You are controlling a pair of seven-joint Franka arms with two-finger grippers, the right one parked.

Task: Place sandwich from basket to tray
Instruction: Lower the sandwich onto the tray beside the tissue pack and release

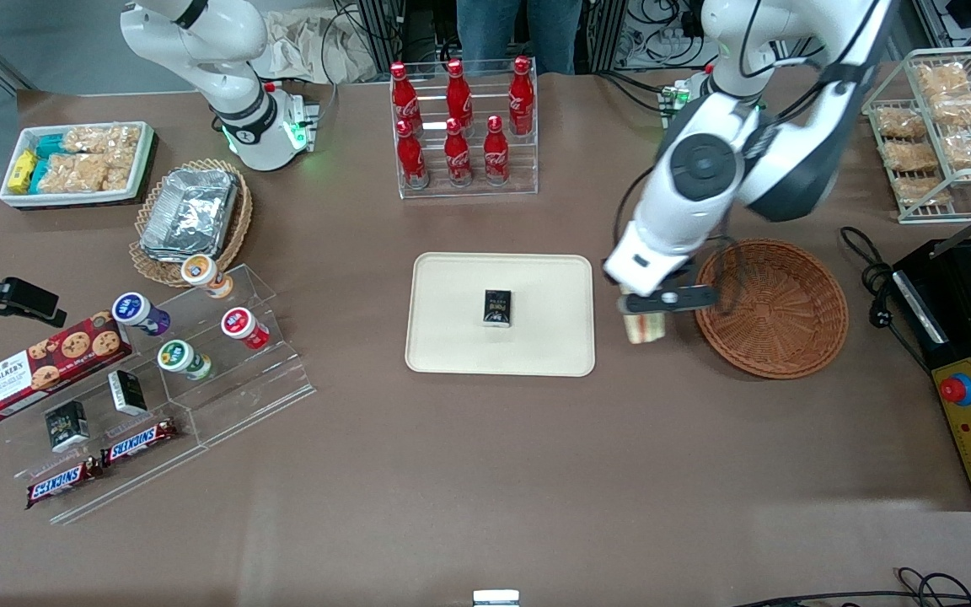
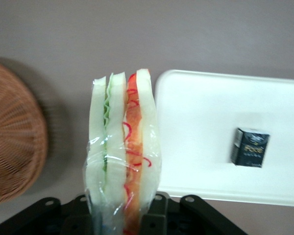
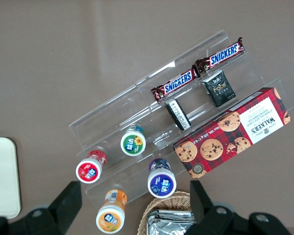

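I see my gripper pinching the wrapped sandwich, hanging between basket and tray. From the sandwich, the tray lies at nine o'clock in the front view.

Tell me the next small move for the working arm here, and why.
Probably carry on sideways until over the tray, then lower. The gripper is shut on the sandwich, which hangs above bare table between the basket and the tray. Aim for open tray surface, away from the small dark box.
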